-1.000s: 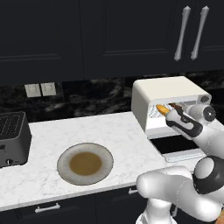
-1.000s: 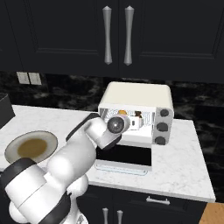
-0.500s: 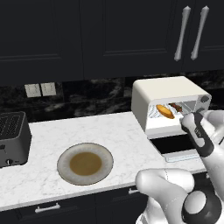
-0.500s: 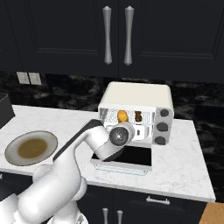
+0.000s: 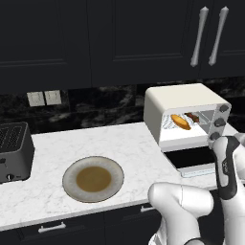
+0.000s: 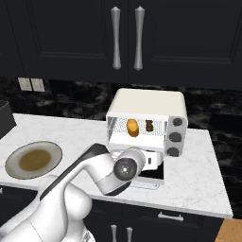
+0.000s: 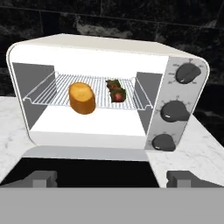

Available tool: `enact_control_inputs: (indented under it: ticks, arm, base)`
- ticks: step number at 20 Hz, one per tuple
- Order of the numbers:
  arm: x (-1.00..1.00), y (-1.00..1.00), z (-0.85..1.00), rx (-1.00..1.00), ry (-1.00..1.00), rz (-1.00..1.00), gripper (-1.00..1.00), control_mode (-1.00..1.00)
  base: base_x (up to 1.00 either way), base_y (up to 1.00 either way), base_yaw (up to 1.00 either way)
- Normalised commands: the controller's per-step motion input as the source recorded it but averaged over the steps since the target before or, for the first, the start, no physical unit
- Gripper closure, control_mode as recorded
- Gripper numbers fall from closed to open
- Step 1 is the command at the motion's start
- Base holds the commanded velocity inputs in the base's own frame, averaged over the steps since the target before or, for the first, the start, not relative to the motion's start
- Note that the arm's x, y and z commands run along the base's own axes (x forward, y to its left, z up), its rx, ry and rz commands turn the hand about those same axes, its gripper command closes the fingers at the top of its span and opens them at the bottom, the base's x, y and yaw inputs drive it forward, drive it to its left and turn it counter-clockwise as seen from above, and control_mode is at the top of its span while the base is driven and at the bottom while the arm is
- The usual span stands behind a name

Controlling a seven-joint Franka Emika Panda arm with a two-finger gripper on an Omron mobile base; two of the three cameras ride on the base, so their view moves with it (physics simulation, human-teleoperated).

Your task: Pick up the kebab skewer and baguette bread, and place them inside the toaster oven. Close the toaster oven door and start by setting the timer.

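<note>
The toaster oven (image 7: 105, 52) stands open straight ahead in the hand view. On its wire rack lie the baguette bread (image 7: 82, 98) at left and the kebab skewer (image 7: 116, 91) at right, apart from each other. The toaster oven door (image 7: 87, 170) lies folded down flat in front. My gripper (image 7: 111, 179) hangs open and empty over the door's near edge, outside the oven. Three dark knobs (image 7: 175, 111) run down the oven's right side. From the base views I see the toaster oven (image 5: 184, 112) (image 6: 149, 120) with the baguette bread (image 5: 180, 121) (image 6: 133, 127) and kebab skewer (image 5: 193, 116) (image 6: 149, 125) inside.
A round plate (image 5: 93, 178) (image 6: 33, 159) with a brown centre sits on the white marble counter (image 5: 95, 141) left of the oven. A dark grey slot toaster (image 5: 13, 150) stands at the counter's far left. Dark cabinets with silver handles (image 6: 126, 38) hang above.
My hand has drawn back out of the oven mouth and dropped lower, toward the door's edge. The baguette stays on the rack beside the skewer.
</note>
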Motion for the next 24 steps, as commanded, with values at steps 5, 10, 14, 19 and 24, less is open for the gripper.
enact_control_inputs:
  ticks: [5,10,14,19,24]
  arm:
    - [-0.42,-0.14,-0.01,0.00,0.03,0.00,-1.00,-1.00]
    - [-0.16,-0.09,-0.04,0.00,0.04,0.00,-1.00,-1.00]
    - [0.00,-0.01,0.00,0.00,0.10,0.00,-1.00,-1.00]
    - [-0.04,-0.13,-0.04,0.00,0.17,0.00,-1.00,-1.00]
    - [-0.12,-0.27,-0.23,0.01,0.21,0.00,-1.00,-1.00]
  base:
    - [0.00,0.00,0.00]
    - [0.00,0.00,0.00]
    - [0.00,0.00,0.00]
    - [0.00,0.00,0.00]
    - [0.00,0.00,0.00]
